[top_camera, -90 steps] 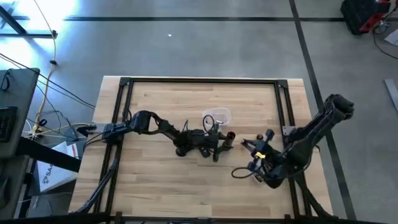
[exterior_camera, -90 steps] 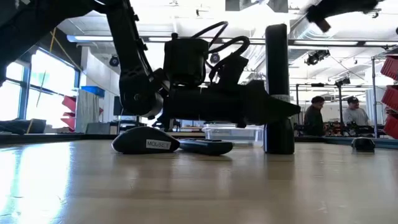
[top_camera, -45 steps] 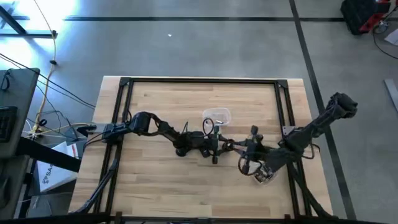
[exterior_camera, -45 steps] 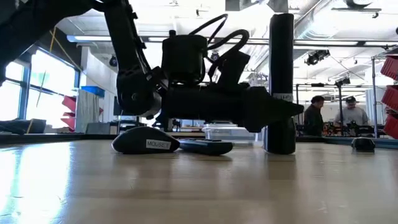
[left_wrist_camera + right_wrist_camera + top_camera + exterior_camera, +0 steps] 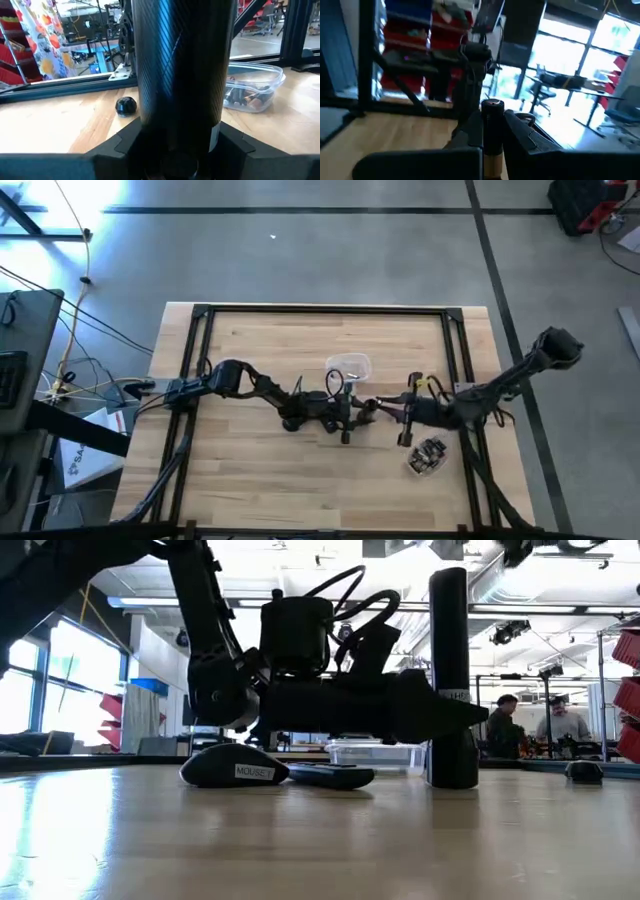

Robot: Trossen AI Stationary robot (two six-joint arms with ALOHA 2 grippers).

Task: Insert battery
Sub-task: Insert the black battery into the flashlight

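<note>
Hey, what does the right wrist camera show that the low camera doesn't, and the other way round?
Only the right wrist view: a battery upright, clamped in the right gripper.
Only the low view: the mouse, a flat dark cover beside it, a clear tub and two people in the room behind.
Both: the left arm and the wooden table.

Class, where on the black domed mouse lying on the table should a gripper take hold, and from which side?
Probably across the two long sides of the black domed computer mouse, coming down from above. It lies flat and low on the wooden table, and its rounded top gives closing jaws nothing to bear against.
</note>
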